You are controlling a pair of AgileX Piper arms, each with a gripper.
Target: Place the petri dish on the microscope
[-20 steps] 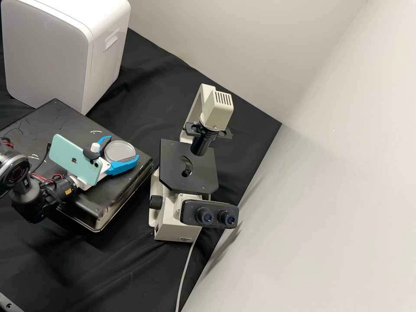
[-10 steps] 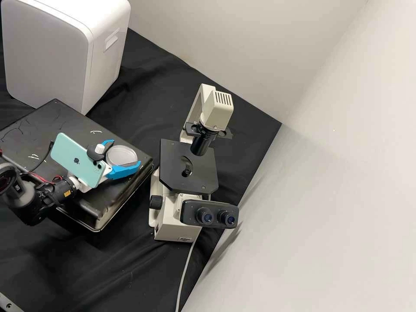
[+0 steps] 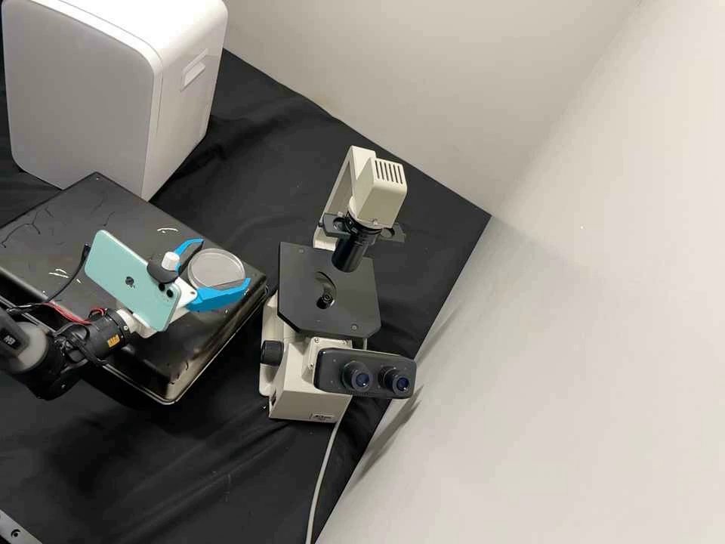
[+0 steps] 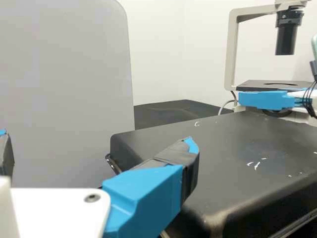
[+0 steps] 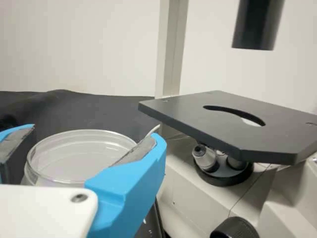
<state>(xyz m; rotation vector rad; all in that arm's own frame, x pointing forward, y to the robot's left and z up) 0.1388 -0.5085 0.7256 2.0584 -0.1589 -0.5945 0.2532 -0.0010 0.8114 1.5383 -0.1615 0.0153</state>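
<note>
As the right gripper (image 3: pixel 219 267), clamped on the clear round plastic petri dish (image 3: pixel 215 264), has edged right above the black box (image 3: pixel 91 219) twd the beige microscope (image 3: pixel 302 378) w/ black stage (image 3: pixel 332 302), drop-off's prob. next; left gripper (image 4: pixel 96 141) gapes empty.

There is one petri dish (image 3: pixel 215 266), one microscope (image 3: pixel 302 378) (with two eyepieces (image 3: pixel 359 375) at its front), one black case (image 3: pixel 91 219), one white cabinet (image 3: pixel 106 83) and one mint-green phone (image 3: pixel 124 278). Two grippers are in sight, the right gripper (image 3: pixel 221 266) and the left gripper (image 4: pixel 94 151), each with two blue fingers (image 4: pixel 148 198).
</note>
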